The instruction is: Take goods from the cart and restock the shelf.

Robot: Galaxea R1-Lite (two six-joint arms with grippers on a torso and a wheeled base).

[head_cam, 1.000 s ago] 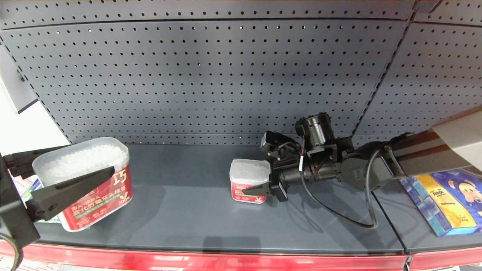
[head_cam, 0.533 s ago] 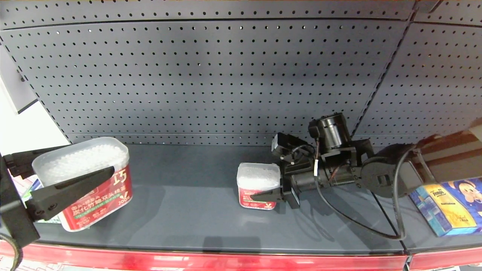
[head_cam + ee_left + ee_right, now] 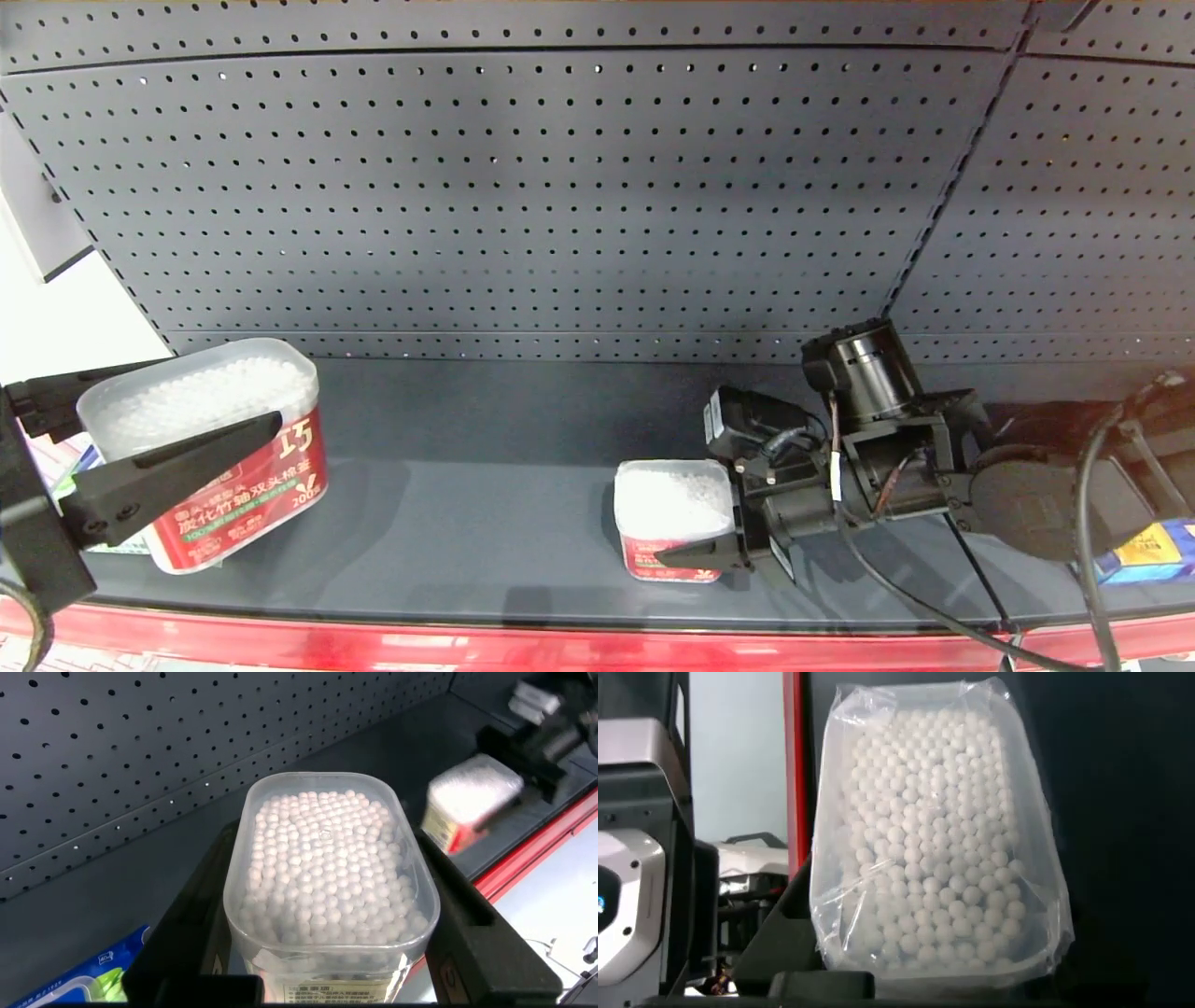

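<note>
A dark grey perforated back panel [image 3: 523,187] rises behind the shelf [image 3: 485,523], its rows of small holes running evenly to a horizontal seam near the top. The shelf board is the same matte grey, catches a dull sheen of overhead light, and is edged along the front by a glossy red strip [image 3: 467,646]. A slanting upright [image 3: 943,196] divides it from the neighbouring bay on the right, and a white wall [image 3: 65,317] shows past the left end.

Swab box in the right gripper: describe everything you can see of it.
The swab box is a clear plastic tub with rounded corners. It is packed with white swab heads, wrapped in clear film, and has a red label around its lower wall. It stands upright near the front edge of the shelf, held in the right gripper. Whether it rests on the shelf cannot be told.
</note>
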